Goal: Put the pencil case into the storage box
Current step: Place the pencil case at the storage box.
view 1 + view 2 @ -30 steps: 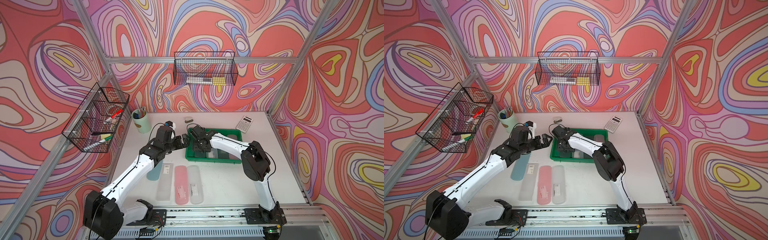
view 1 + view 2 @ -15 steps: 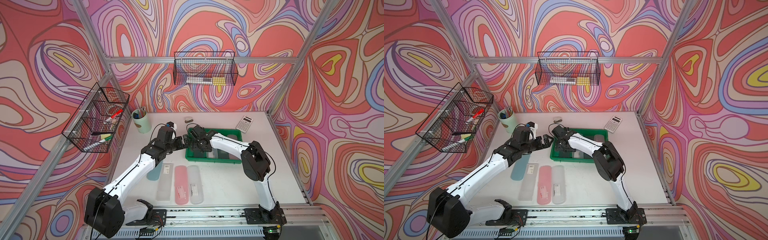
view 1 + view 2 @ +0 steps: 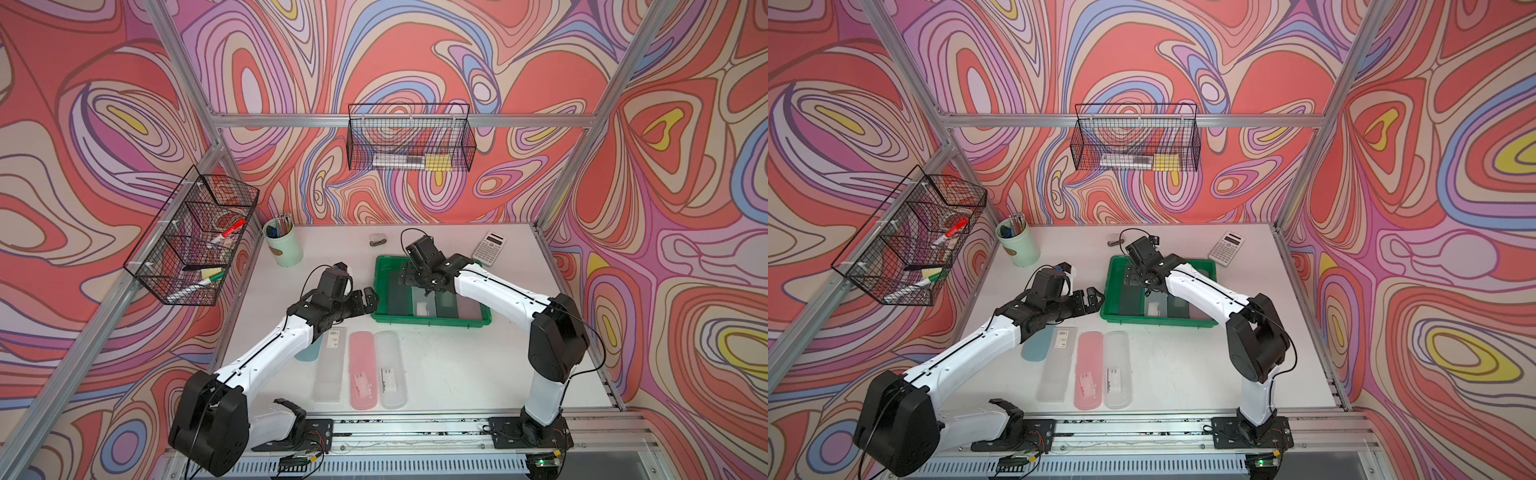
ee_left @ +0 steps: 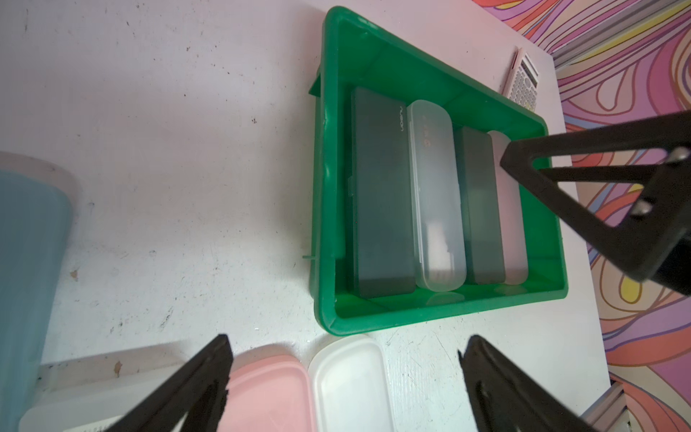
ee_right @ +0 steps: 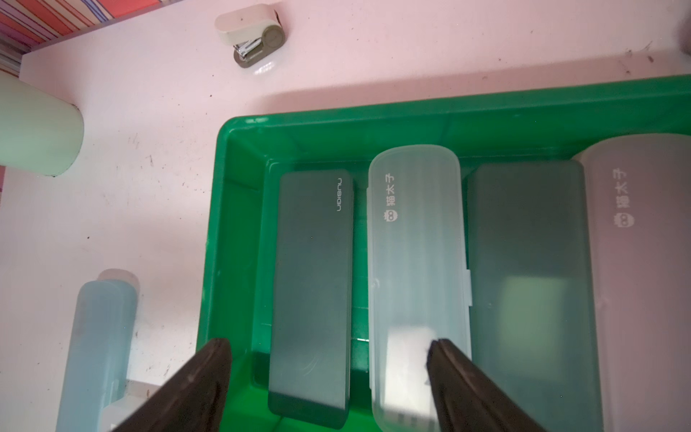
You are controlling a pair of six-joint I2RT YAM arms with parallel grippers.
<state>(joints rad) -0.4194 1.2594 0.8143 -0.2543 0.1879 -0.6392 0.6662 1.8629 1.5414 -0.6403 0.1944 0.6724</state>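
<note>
The green storage box (image 3: pixel 432 321) (image 3: pixel 1158 322) sits mid-table with several pencil cases side by side in it. At its left end lies a dark case (image 5: pixel 312 291), then a frosted clear one (image 5: pixel 415 262), a second dark one (image 5: pixel 523 262) and a grey-pink one (image 5: pixel 643 262). My right gripper (image 3: pixel 415 282) (image 5: pixel 329 346) hovers open over the box's left end, its fingers either side of the dark case, holding nothing. Just left of the box, my left gripper (image 3: pixel 368 301) (image 4: pixel 347 340) stands open and empty above the table.
Several more cases lie in a row on the table: teal (image 3: pixel 309 353), clear with a barcode (image 3: pixel 331 365), pink (image 3: pixel 363 370), clear (image 3: pixel 390 368). Behind stand a mint pen cup (image 3: pixel 283 245), a stapler (image 3: pixel 377 240) and a calculator (image 3: pixel 489 248). Wire baskets (image 3: pixel 195 241) (image 3: pixel 409 143) hang on the walls.
My right gripper has moved right and back over the box. The left arm has moved toward the row of cases, its gripper still open beside the box.
</note>
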